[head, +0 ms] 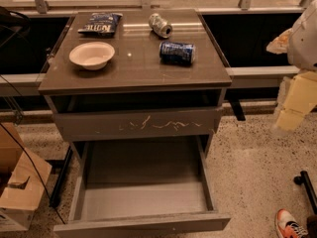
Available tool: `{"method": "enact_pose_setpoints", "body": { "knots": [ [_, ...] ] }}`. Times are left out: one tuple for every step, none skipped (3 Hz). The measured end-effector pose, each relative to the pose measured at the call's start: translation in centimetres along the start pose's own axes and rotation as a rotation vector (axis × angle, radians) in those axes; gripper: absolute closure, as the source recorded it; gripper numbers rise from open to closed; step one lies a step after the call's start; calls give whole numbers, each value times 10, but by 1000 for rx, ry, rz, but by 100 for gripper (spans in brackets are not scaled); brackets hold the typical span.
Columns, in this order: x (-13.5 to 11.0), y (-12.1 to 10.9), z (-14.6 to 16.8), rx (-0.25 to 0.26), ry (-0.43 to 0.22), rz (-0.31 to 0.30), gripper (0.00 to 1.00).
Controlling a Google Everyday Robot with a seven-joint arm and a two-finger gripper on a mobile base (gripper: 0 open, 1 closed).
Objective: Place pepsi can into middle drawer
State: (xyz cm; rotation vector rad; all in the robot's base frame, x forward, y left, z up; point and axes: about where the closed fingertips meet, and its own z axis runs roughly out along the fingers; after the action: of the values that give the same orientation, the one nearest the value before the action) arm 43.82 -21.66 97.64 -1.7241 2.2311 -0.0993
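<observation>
Camera view gives me a look down onto the cabinet from the front. Nearest me, the middle drawer (143, 200) is pulled fully out, and its smooth grey floor holds nothing. A cardboard box (20, 187) sits on the speckled floor to its left, and an orange and white shoe (290, 225) shows in the bottom right corner. Above the open drawer is a shut drawer front (138, 124) with white scratch marks. My claw (296, 100) hangs off to the right of the cabinet at the frame edge, well apart from everything on the bench (133, 71); it shows as a pale blur but it is wide open. On the bench, a white bowl (91, 54) stands toward the left. The pepsi can (177, 52) lies on its side right of centre, apart from the bowl. Farther back, a silvery can (160, 25) also lies on its side, and a dark blue chip bag (100, 24) lies flat at the back left.
</observation>
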Motion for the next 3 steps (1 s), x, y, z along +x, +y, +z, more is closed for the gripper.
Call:
{"method": "enact_pose_setpoints", "body": {
  "knots": [
    [-4,-4,1,11,-1,0,0],
    [-20,-20,11,20,-32,-19,0],
    [-49,-42,24,31,-72,-80,0]
  ]
}}
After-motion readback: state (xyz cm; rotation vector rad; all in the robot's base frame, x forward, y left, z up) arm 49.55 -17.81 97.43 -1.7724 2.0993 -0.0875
